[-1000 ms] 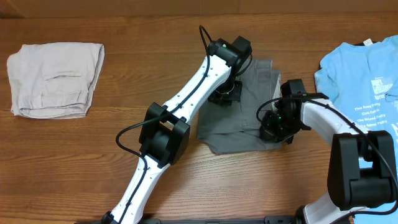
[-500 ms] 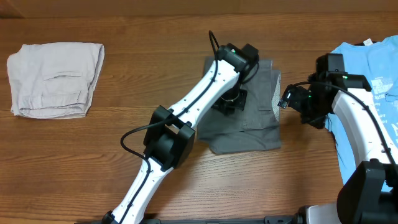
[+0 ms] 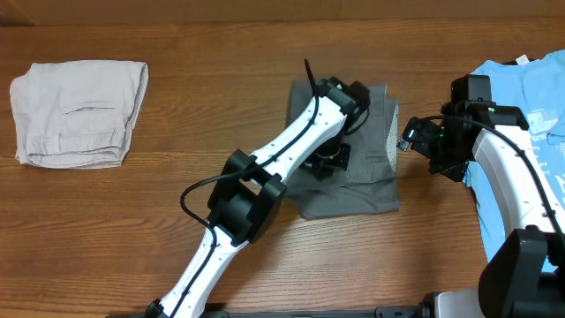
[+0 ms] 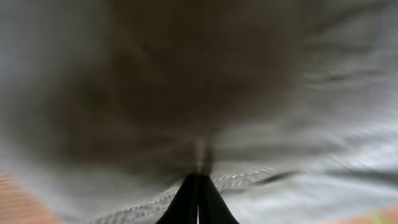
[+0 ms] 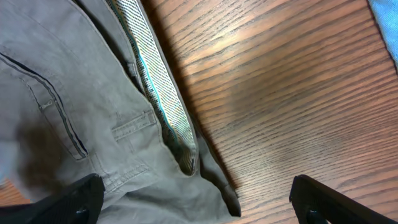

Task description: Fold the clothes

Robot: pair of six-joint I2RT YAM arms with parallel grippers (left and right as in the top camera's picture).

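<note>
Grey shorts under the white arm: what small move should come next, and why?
Probably lift the left fingers off the grey shorts: they are shut and down on the cloth, which already lies folded, and the right fingers stand open beside it.

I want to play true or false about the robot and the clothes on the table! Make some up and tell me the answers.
The grey shorts lie between the two other garments. True.
The right gripper holds the shorts. False: it is open and empty.
The beige garment lies folded, away from both arms. True.
The light-blue T-shirt lies on the shorts. False: it lies apart, with bare table between them.
The left gripper is wide open. False: it is shut on the shorts.
</note>
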